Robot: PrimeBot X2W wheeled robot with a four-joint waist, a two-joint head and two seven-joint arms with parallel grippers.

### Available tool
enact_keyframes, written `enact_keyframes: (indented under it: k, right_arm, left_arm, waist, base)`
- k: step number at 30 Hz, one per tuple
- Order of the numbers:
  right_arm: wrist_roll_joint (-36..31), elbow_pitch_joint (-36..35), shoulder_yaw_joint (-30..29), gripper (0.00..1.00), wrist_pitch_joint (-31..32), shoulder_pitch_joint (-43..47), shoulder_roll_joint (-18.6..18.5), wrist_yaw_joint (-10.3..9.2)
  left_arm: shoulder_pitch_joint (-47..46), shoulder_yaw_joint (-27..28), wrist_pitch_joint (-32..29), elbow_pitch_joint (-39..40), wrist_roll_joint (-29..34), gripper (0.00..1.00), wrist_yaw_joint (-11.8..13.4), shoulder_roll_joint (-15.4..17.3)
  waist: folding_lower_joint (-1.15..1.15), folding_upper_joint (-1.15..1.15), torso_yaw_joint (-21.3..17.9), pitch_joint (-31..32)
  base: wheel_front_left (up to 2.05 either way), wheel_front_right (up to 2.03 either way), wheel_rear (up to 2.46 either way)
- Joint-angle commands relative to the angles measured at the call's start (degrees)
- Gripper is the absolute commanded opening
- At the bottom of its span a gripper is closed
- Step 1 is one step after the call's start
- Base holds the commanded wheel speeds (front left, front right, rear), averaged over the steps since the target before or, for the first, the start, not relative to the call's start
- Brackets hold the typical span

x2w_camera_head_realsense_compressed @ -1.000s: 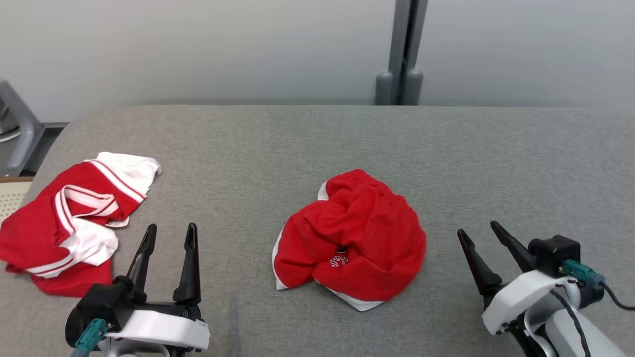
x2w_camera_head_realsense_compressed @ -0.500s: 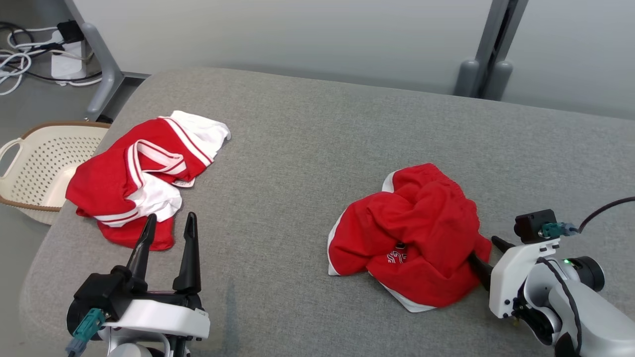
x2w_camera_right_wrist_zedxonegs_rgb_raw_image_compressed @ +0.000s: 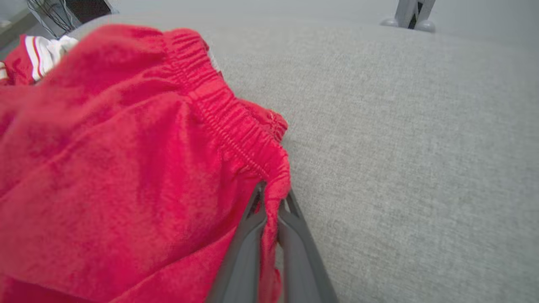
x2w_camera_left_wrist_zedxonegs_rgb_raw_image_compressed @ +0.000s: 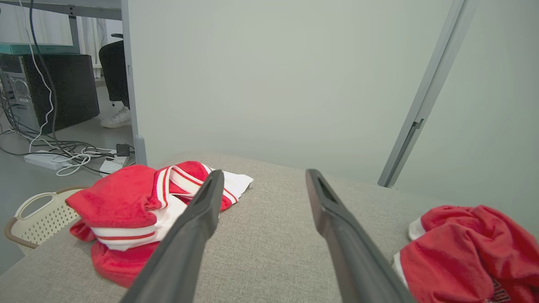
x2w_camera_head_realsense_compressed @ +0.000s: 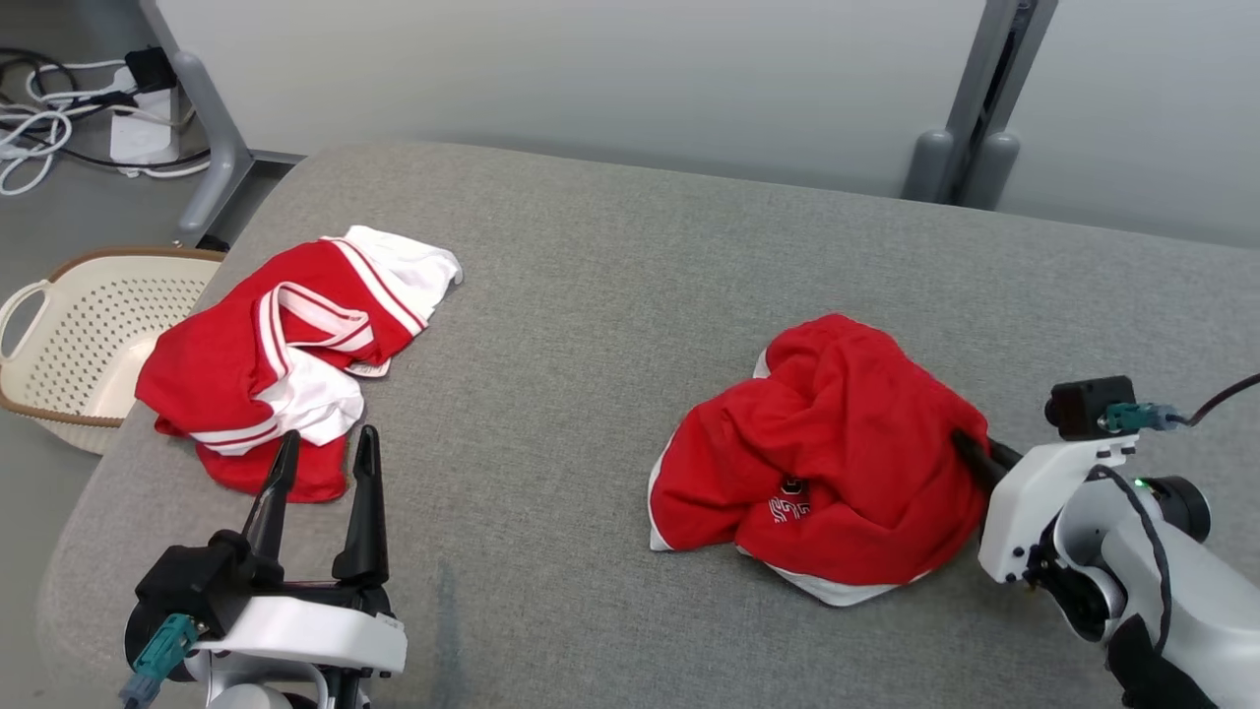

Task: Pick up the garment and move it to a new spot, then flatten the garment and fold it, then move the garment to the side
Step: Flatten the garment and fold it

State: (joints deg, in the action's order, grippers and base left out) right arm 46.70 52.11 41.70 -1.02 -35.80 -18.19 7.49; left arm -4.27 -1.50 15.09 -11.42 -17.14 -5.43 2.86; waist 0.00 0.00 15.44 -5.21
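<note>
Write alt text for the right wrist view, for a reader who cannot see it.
The right gripper, its two dark fingers pressed together, pinches the elastic waistband edge of a crumpled red garment lying on a grey cloth surface. A red-and-white garment peeks in at the upper left.

Red garment (x2w_camera_head_realsense_compressed: 837,463), grey table (x2w_camera_head_realsense_compressed: 610,295), cream basket (x2w_camera_head_realsense_compressed: 59,335).
</note>
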Motion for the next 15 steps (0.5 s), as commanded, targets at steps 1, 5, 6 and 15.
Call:
enact_keyframes:
  k: [1,5,6,15]
  right_arm:
    - [1.07,-0.59,-0.4,0.0,-1.07,-0.88,-0.38,0.01]
    - [2.79,-0.93,-1.38,0.0,-2.06,-1.25,-2.07,0.01]
    - [3.02,-0.87,-1.66,0.0,-2.35,-1.13,-2.45,0.01]
    - [5.52,1.53,-4.31,0.0,-2.62,3.71,-4.94,0.01]
  left_arm:
    - [-0.16,0.29,0.11,-0.09,0.22,1.0,-0.25,0.13]
    - [0.35,0.32,0.12,-0.38,0.31,1.0,-0.48,0.13]
    - [0.44,0.31,0.11,-0.41,0.34,1.0,-0.51,0.12]
    - [0.37,-0.27,0.11,-0.71,0.08,1.0,-0.62,0.13]
  waist:
    - [0.0,0.0,-1.36,0.77]
    - [0.0,0.0,-3.9,1.55]
    - [0.0,0.0,-4.54,1.71]
    - [0.0,0.0,-9.29,2.01]
  base:
    - [0.0,0.0,0.0]
    - [0.0,0.0,0.0]
    - [0.0,0.0,0.0]
    - [0.0,0.0,0.0]
